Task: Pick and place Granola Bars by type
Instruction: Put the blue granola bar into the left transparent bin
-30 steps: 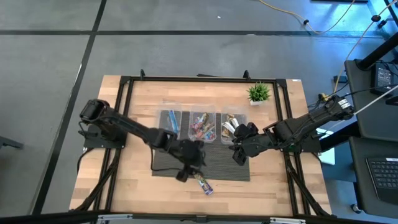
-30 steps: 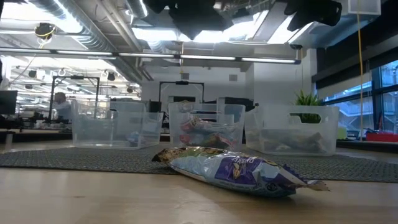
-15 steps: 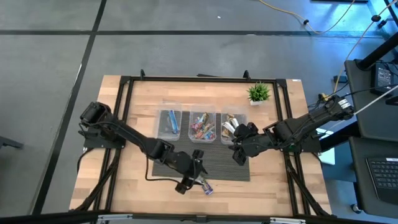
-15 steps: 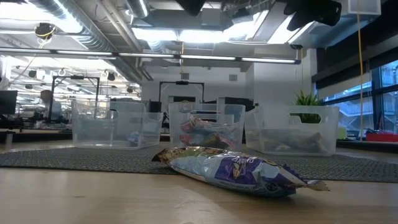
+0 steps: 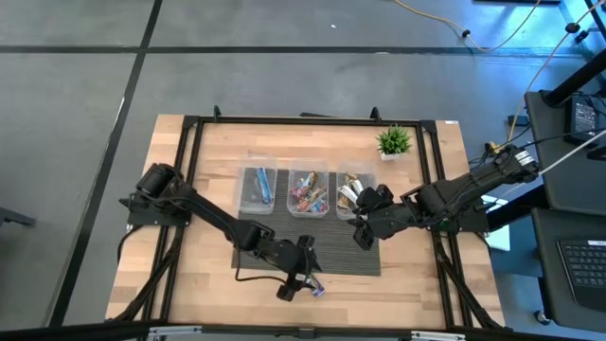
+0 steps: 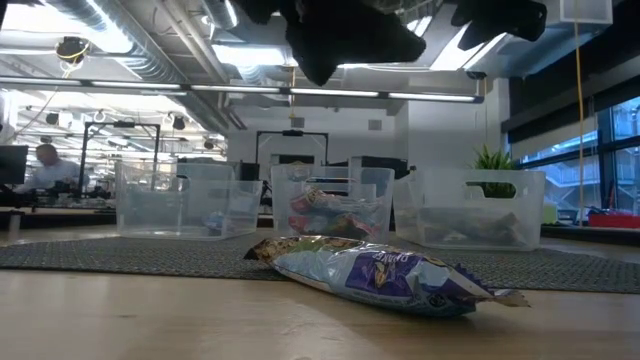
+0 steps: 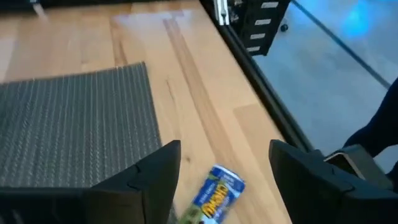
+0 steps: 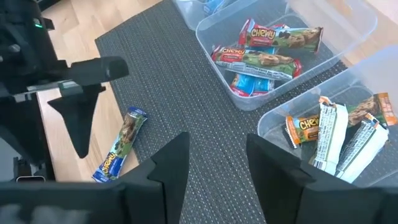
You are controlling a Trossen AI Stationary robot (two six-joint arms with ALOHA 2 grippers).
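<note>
One granola bar (image 5: 313, 285), in a blue-and-green wrapper with yellow lettering, lies flat on the bare wood just off the near edge of the dark mat (image 5: 343, 252). It also shows in the low view as the bar (image 6: 380, 272). My left gripper (image 5: 297, 273) hovers open above it; in the left wrist view its fingers stand either side of the bar (image 7: 215, 198) without touching. My right gripper (image 5: 363, 227) waits open over the mat in front of the right bin. Other bars lie sorted in three clear bins.
Three clear bins stand in a row at the mat's far edge: the left bin (image 5: 258, 188) holds blue bars, the middle bin (image 8: 267, 46) multicoloured ones, the right bin (image 8: 339, 127) tan-gold ones. A small potted plant (image 5: 394, 142) stands far right. Bare wood lies left and right of the mat.
My left gripper has moved toward the table's near edge and a little right, from over the mat to just above the lone bar, staying open. The bar has not moved. The right arm has kept still.
</note>
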